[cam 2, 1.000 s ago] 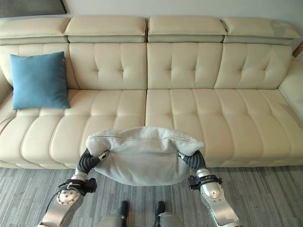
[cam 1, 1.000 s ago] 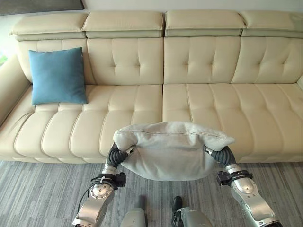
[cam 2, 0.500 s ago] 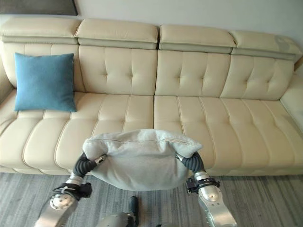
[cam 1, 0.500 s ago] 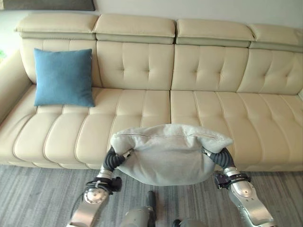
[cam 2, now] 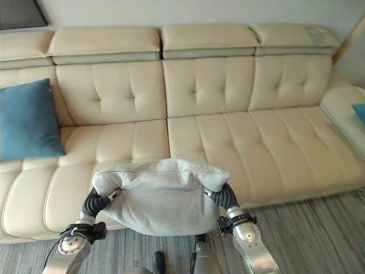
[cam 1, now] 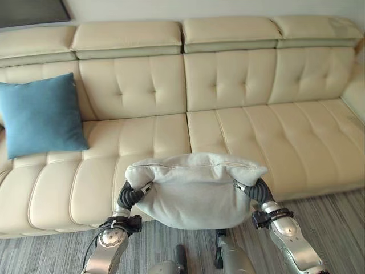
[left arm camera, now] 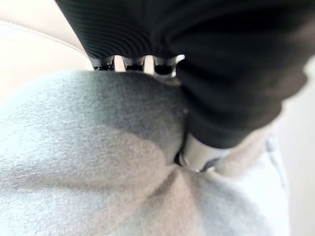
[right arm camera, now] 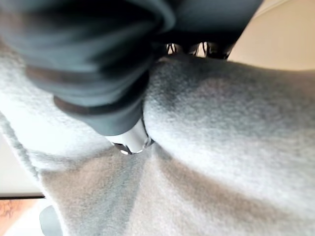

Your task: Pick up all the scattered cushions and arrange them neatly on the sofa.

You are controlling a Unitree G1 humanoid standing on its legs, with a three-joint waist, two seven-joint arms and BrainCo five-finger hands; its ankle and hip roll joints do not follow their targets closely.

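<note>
A long cream sofa (cam 1: 228,131) runs across the upper two thirds of the head views, its leather smooth and tufted with buttons on the backrests, the seat stitched into broad padded ribs, and flat headrest pads along the top. At the left edge a blue cushion (cam 1: 41,114) leans upright against the backrest, square and matt, with a fine woven surface. At the far right edge of the right eye view a small patch of another blue cushion (cam 2: 359,111) shows on the sofa's side section. Below the sofa, along the bottom of the frame, lies a grey carpet (cam 1: 336,211) with thin streaks.

In the lower middle of the frame a grey cushion (cam 1: 194,188) hangs in the air just in front of the seat edge, covering part of the seat front from view. It is soft and plump, of a fuzzy fabric, sagging into a rounded belly with a seam along its top.

The left hand (left arm camera: 197,98) grips the cushion's left end, thumb and fingers (left arm camera: 133,63) pinching the cloth into a fold. The right hand (right arm camera: 98,73) clamps the right end the same way, its thumb dug into the fabric.
</note>
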